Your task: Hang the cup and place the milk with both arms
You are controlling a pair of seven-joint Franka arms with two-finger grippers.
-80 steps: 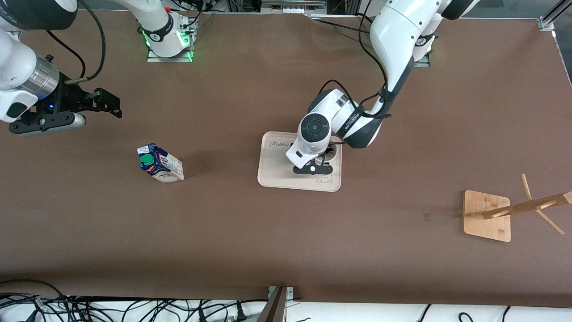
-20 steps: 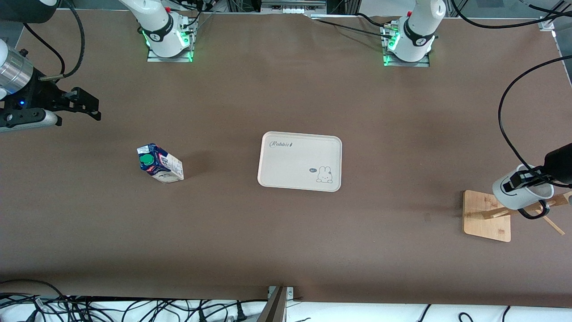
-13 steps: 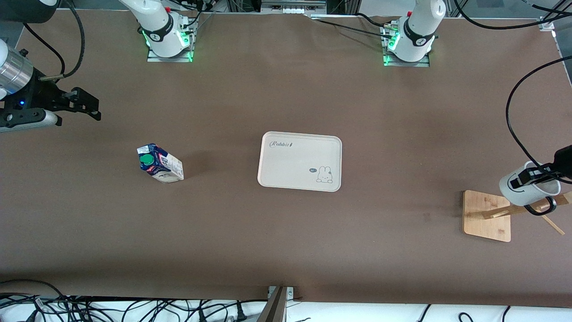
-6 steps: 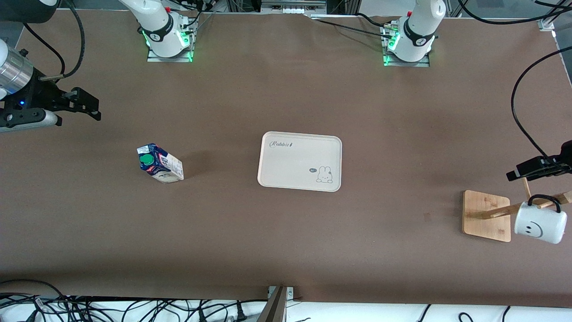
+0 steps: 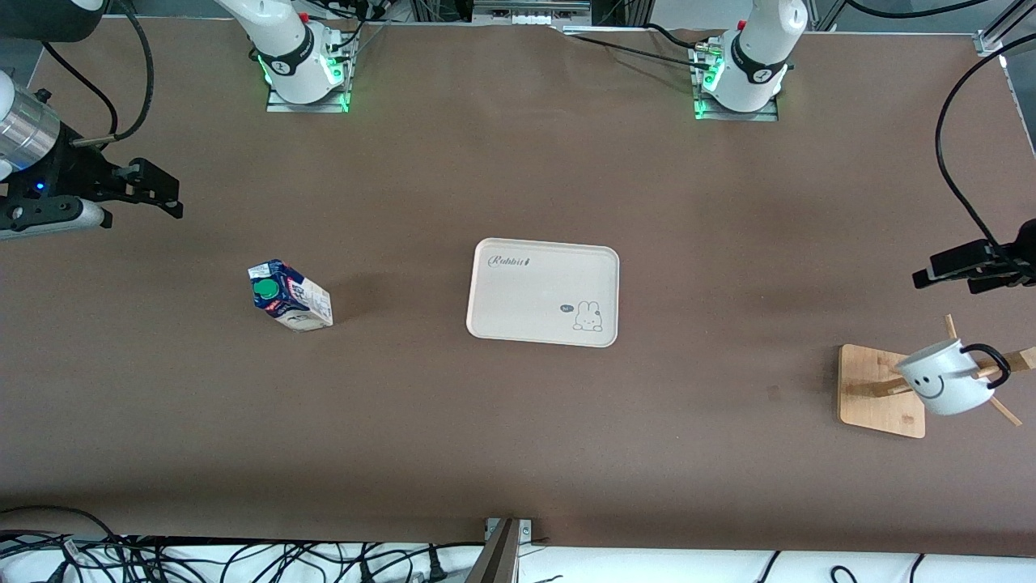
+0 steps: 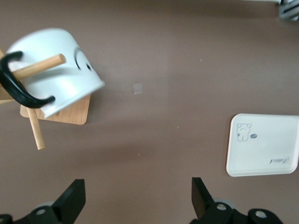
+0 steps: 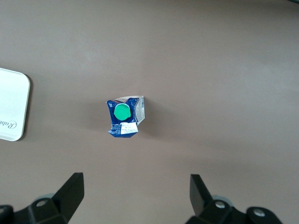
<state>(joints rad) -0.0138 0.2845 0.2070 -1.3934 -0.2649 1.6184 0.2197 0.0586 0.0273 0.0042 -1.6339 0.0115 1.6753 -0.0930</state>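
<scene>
Left gripper (image 5: 943,265) is up in the air over bare table at the left arm's end, close to the wooden rack (image 5: 882,391) — fingers (image 6: 70,200) spread wide, nothing between them. The cup (image 5: 943,376) hangs on the rack by its black loop handle (image 5: 989,364), threaded over a wooden peg (image 6: 39,66); it is tilted, smiley face toward the front camera, and clear of the gripper.

Beige tray (image 5: 543,292) with a rabbit print lies at mid-table, well apart from the rack toward the right arm's end; nothing on it.

The milk (image 5: 290,295) stands upright on the table, farther from the rack than the tray is, green cap (image 7: 122,112) on top.

Right gripper (image 5: 154,190) waits in the air at the right arm's end, farthest of all from the rack — fingers (image 7: 70,193) wide apart and empty. Its wrist view looks straight down on the milk.
</scene>
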